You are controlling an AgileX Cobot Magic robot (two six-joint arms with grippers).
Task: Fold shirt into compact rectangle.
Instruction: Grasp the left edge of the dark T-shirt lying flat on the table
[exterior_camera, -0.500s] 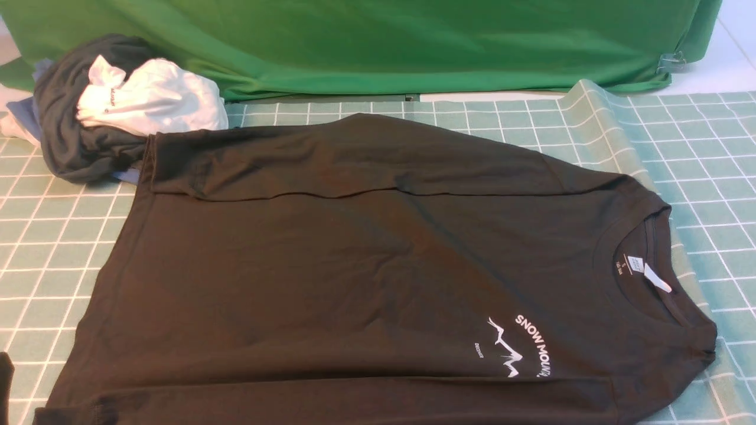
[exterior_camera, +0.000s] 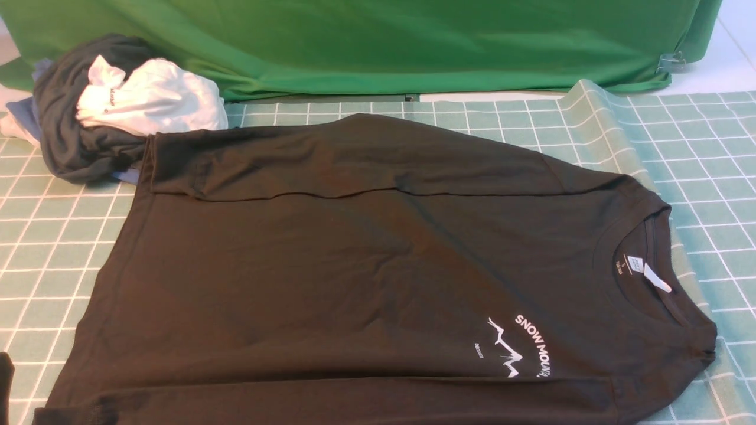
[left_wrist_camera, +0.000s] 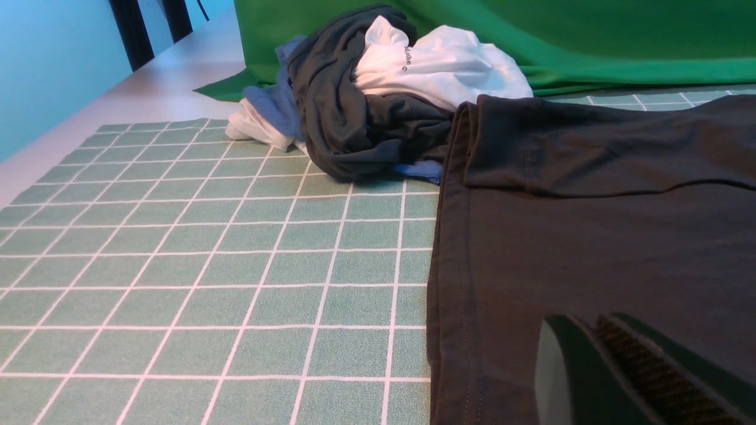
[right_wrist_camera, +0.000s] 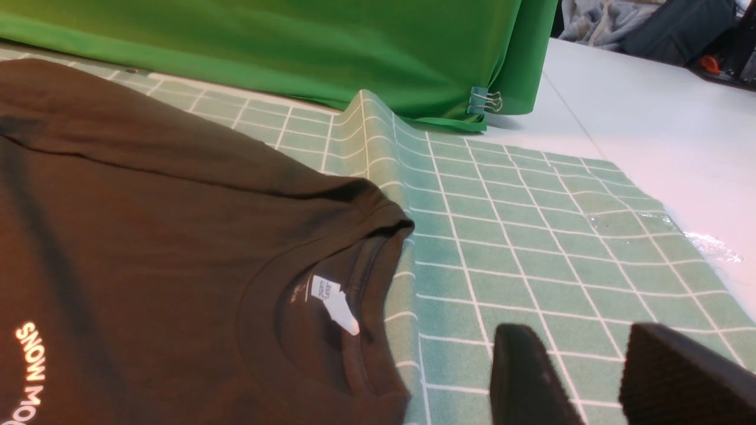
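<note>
Though neither arm shows from the front, shirt: it lies flat on the grid mat, collar to the right, hem to the left, with the far sleeve laid over the body.
Front view, neighbours: the bundled garments touch the far hem corner, and the green cloth hangs behind.
Front view, step judged: sleeves look turned in, so a body fold is due.
Left wrist view, method: part the fingers before pinching, take the hem clear of the bundle, and lift level with the other side.
Left wrist view, left gripper: jaws are closed with no cloth seen between them. It is held well above the shirt just inside the hem, at a shallow tilt.
Right wrist view, method: pinch both layers at the collar without dragging the mat's ridge.
Right wrist view, right gripper: jaws are apart and empty. It is held well above bare mat beyond the collar.
</note>
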